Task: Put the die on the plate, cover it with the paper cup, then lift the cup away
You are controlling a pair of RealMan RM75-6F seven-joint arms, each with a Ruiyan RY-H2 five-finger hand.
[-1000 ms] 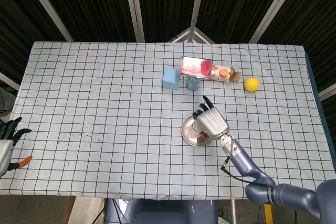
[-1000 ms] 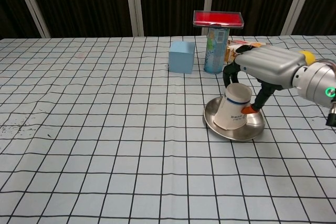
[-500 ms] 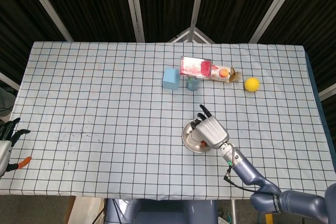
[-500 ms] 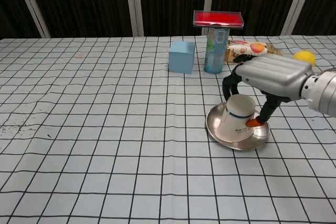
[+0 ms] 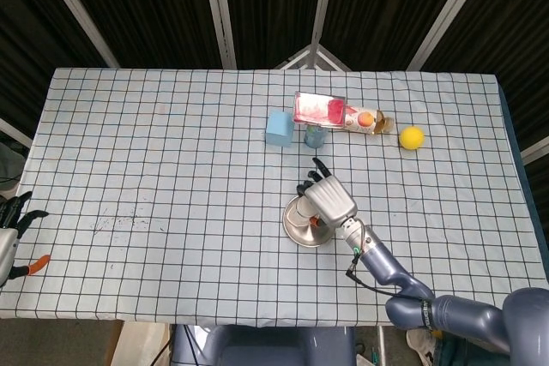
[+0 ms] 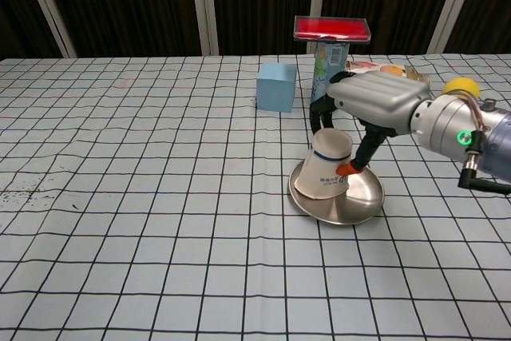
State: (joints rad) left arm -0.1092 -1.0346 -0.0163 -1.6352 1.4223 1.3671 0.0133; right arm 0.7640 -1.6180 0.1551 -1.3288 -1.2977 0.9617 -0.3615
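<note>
Gridded cloth covers the tabletop [image 5: 171, 169], where the right hand [image 6: 375, 101] grips the inverted, tilted paper cup [image 6: 323, 167] on the steel plate [image 6: 351, 205] at centre; light and crushable, it wants a gentle hold on its sides

A robot test lab rather than a home or shop. A single bench [image 5: 171, 169] fills the scene, covered with a white cloth printed in a black grid. Behind its far edge hang dark, ribbed panels [image 6: 120, 5] crossed by pale metal frame bars [image 5: 219, 10], closing the space off like a booth. A few unrelated props sit together toward the far right of the bench: a light blue cube [image 5: 277, 128], a red-topped box [image 5: 319, 109] balanced on a can, and a yellow ball [image 5: 412, 137].
</note>
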